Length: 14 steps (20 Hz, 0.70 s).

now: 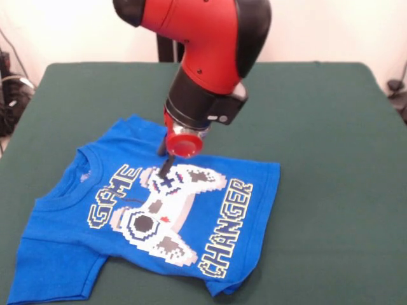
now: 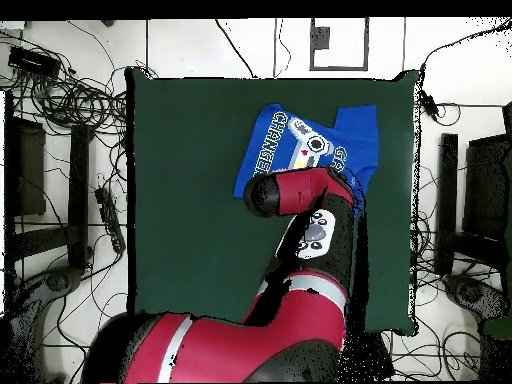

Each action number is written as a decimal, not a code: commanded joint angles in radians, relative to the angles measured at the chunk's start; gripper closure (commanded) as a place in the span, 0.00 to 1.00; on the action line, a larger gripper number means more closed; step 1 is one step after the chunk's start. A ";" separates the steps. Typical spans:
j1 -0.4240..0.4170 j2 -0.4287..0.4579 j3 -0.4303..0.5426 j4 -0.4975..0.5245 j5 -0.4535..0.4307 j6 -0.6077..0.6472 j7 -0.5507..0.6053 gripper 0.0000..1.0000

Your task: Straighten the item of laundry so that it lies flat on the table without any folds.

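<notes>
The item of laundry (image 1: 147, 217) is a bright blue T-shirt lying print side up on the green table (image 1: 324, 127), collar at the left, hem at the right. Its hem corner nearest the camera is slightly rumpled. One sleeve spreads out at the front left; the far sleeve shows just behind the arm. My gripper (image 1: 166, 166) hangs from the red and black arm and reaches down to the controller print near the shirt's far edge. In the overhead view the shirt (image 2: 300, 140) lies near the table's (image 2: 190, 200) top right, and the arm hides part of it and the gripper.
Green tabletop stretches wide to the right of the shirt in the front view. Cables (image 2: 70, 100) and dark equipment (image 2: 25, 165) lie on the floor around the table. The shirt's near sleeve lies close to the table's front edge.
</notes>
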State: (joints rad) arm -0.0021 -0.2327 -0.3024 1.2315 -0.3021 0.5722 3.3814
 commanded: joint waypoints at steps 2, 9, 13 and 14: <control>0.061 0.073 0.033 0.082 -0.052 -0.003 -0.055 0.00; 0.167 0.060 -0.116 0.057 -0.096 0.148 -0.005 0.00; 0.181 0.027 -0.148 0.069 -0.106 0.162 -0.038 0.00; 0.176 0.019 -0.148 0.074 -0.110 0.156 -0.052 0.00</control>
State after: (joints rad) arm 0.1390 -0.2342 -0.4457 1.2346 -0.3800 0.6179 3.3814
